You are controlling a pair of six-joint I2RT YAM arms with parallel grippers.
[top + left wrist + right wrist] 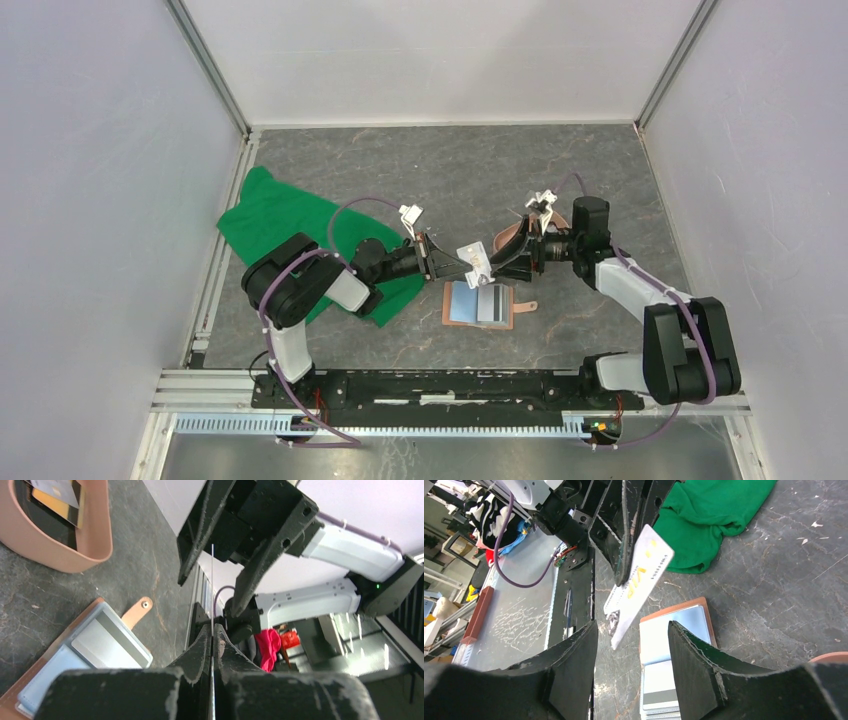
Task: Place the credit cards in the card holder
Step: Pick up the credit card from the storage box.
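Note:
A white credit card [476, 262] with yellow lettering hangs above the table, and my left gripper [455, 266] is shut on it. In the left wrist view the card [212, 580] shows edge-on, running up from my left gripper [213, 635]. My right gripper [631, 625] faces it, open, its fingers either side of the card's [639, 580] free end without touching. Below lies the open tan card holder [465, 302], a striped card [661, 687] in its blue-grey pocket. More cards [55, 495] lie in the pink tray.
The salmon-pink tray [95, 545] sits just behind the right gripper, mostly hidden in the top view. A crumpled green cloth [290, 225] lies at the left, under the left arm. The holder's strap tab [137, 611] sticks out toward the right arm.

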